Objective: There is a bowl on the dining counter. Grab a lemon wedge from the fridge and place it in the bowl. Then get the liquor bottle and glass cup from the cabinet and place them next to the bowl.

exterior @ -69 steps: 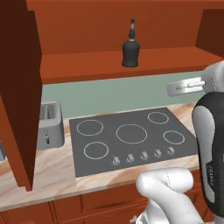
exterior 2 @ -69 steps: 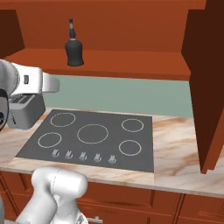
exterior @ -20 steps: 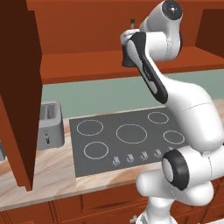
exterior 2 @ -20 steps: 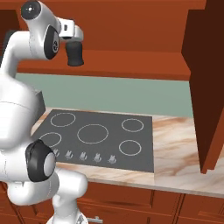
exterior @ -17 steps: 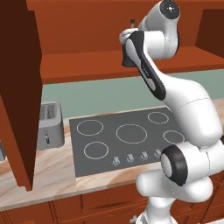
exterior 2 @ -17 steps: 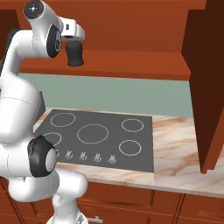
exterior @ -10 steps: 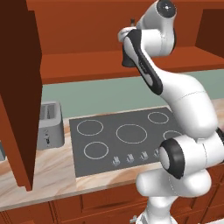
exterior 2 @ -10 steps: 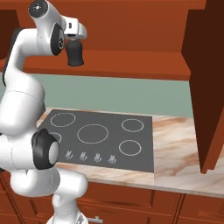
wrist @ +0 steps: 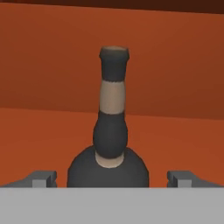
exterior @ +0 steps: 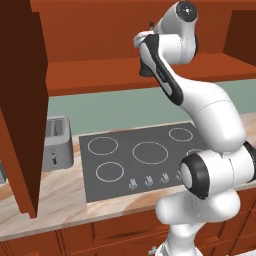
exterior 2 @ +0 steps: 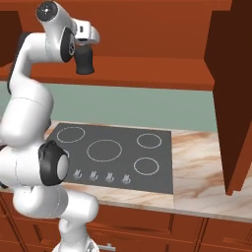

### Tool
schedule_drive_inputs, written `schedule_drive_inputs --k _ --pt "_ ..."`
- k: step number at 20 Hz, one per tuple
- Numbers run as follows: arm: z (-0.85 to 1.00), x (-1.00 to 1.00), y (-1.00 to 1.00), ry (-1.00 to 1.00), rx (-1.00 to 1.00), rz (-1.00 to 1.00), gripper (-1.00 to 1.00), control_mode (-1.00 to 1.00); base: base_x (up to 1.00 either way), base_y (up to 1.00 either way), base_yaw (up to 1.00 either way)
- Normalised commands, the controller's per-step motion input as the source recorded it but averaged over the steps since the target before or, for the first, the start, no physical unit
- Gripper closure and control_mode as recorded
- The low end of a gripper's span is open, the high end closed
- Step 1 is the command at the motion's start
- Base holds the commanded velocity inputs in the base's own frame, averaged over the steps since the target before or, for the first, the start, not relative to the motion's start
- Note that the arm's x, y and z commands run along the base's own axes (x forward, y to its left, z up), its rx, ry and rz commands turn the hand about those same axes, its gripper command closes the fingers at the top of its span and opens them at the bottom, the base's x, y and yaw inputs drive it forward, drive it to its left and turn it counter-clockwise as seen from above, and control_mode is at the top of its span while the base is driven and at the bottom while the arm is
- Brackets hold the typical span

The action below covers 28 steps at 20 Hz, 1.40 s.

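The step in hand looks like fetching the liquor bottle (wrist: 109, 131) from the open cabinet (exterior 2: 147, 34) above the cooktop (exterior 2: 113, 155). The bottle stands upright on the cabinet shelf (exterior: 100, 75), a dark round-bellied flask with a pale band on its neck. The arm reaches up to it, and in the hand view the gripper (wrist: 111, 178) faces the bottle squarely, its jaws wide apart with one fingertip on either side of the bottle's fat base and nothing clamped. Whether the fingertips (wrist: 41, 178) touch the bottle yet I cannot tell; they seem to stand just clear of it. The next move likely calls for easing forward a little so the body sits between the fingers, closing on it, then lifting it straight off the shelf without tipping.
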Motion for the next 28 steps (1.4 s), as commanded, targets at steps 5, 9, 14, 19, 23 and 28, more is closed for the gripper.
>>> schedule_drive_inputs --k 5,9,14,19,23,28 --pt "-0.08 0.32 0.00 0.00 0.00 0.00 -1.00 -1.00 0.00 0.00 0.00" --pt "0.00 0.33 0.00 0.00 0.00 0.00 -1.00 -1.00 0.00 0.00 0.00" --pt "0.00 0.34 0.02 0.00 0.00 0.00 -1.00 -1.00 0.00 0.00 0.00" --pt "0.00 0.30 0.00 0.00 0.00 0.00 -1.00 -1.00 0.00 0.00 0.00" --pt "0.00 0.12 0.01 0.00 0.00 0.00 -1.00 -1.00 0.00 0.00 0.00" --pt "0.00 0.00 0.15 0.00 0.00 0.00 1.00 -1.00 0.00 0.00 0.00"
